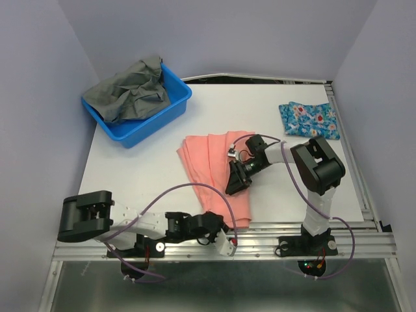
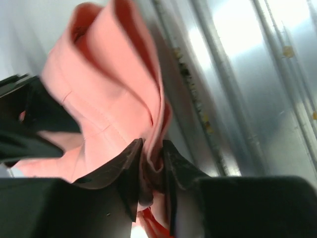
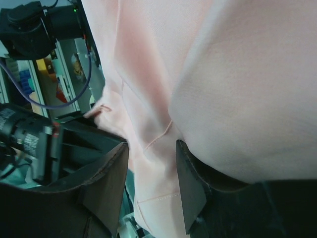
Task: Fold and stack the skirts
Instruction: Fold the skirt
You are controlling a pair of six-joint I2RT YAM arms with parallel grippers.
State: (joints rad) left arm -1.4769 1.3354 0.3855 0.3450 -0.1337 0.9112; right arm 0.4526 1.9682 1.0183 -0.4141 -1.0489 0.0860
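Observation:
The salmon-pink skirt lies spread in the middle of the table. Its near corner reaches the front edge. My left gripper is at that near corner, and in the left wrist view it is shut on a fold of the pink cloth. My right gripper rests on the skirt's middle. In the right wrist view it is open, with pink cloth lying between the fingers and not pinched. The blue flowered skirt lies folded at the back right.
A blue plastic basket holding crumpled grey cloth stands at the back left. Metal rails run along the table's front and right edges.

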